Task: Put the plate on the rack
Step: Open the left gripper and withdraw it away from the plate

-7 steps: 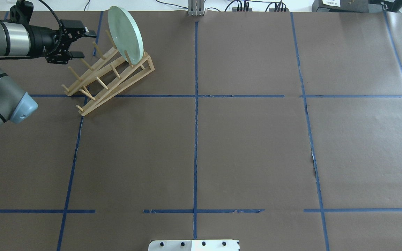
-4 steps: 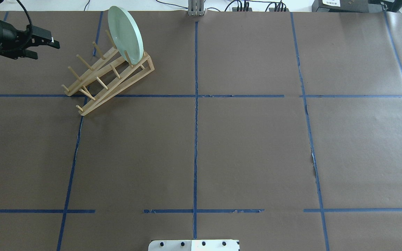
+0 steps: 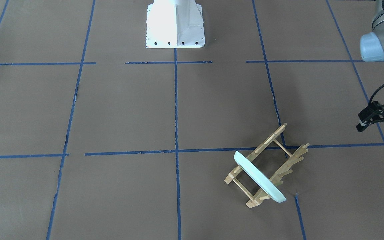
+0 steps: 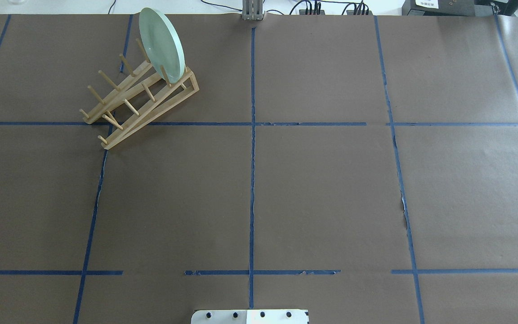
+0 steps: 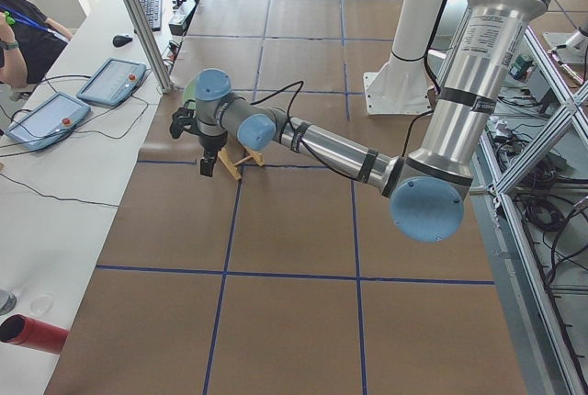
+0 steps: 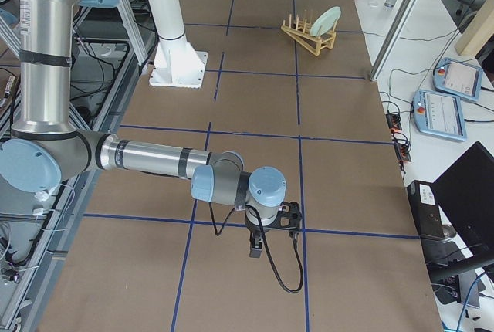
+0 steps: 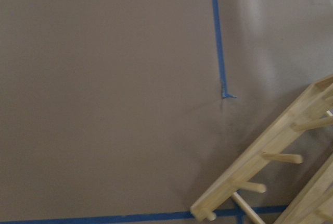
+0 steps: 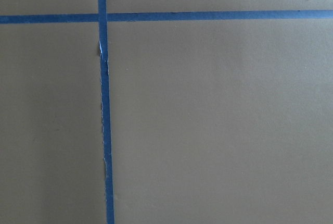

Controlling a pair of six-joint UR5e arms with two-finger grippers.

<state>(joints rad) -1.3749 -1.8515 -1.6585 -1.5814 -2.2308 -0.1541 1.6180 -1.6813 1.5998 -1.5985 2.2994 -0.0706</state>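
Pale mint-green round ceramic plate [image 4: 161,45]: stands on edge, slightly tilted, between the upright pegs of the light wooden pegged dish rack [image 7: 270,143]; nothing grips it
Left gripper [image 3: 378,126]: fingers spread with a bare gap between them, carrying nothing, hovering over the brown paper table cover [image 4: 322,189]
What changed: under a second ago this gripper sat just beside the rack, fingers already apart; half a second ago it had drawn off. Now only a dark sliver of it shows at the edge of the overhead view. Plate and rack have not shifted through all this
What it means: the release looks complete and the plate stays up on its own, so the placing itself seems done; only the arm's retreat appears to be left
Plate relative to the left gripper: well apart, out beyond the fingertips and off to one side. It sits in a slot toward the rack end farther from the gripper, with the row of empty pegs between them
Left wrist view: two rails and a few pegs at the lower right, the plate outside the picture
Right gripper [image 6: 258,249]: seen only from the side camera, hanging low near a crossing of blue tape lines [image 8: 104,130]. It is open; the plate stands far from it, toward the other end of the table
Risk: the plate rests on pegs alone, yet its stillness suggests a steady seat
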